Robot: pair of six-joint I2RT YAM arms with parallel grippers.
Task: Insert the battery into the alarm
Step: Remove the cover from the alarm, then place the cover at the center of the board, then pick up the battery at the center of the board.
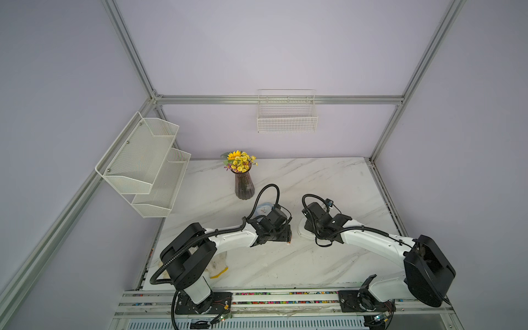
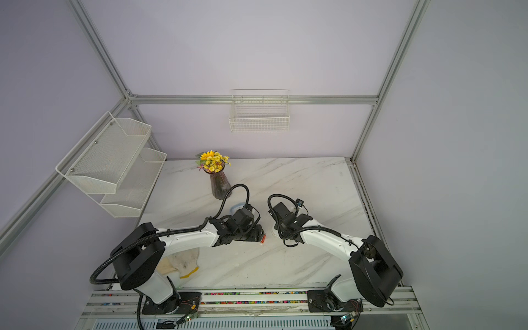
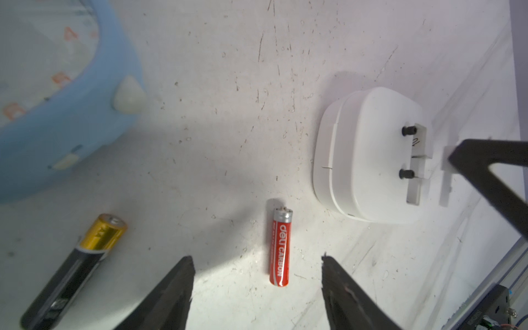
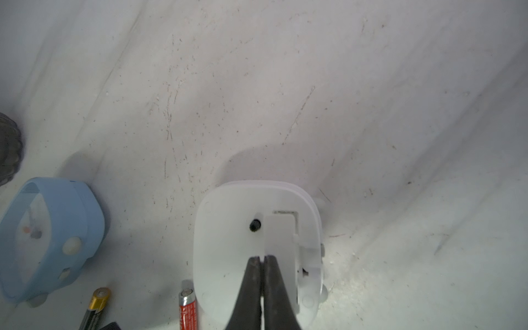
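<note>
Hovering, our open left pincer (image 3: 256, 258) has the red battery (image 3: 279, 247) between its jaws, long axis along our reach. Our right pincer (image 4: 262, 258) sits closed over the alarm (image 4: 228, 243).

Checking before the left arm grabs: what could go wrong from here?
1. The red battery lies loose on the smooth table between the fingers of the open left gripper. Being round, it may roll away as they close.
2. A second, gold-and-black battery lies close by; a drifting approach might nudge it or grab the wrong one.
3. The right gripper is shut at the back of the white alarm. The alarm looks unanchored and could slide or tip if pulled.
</note>
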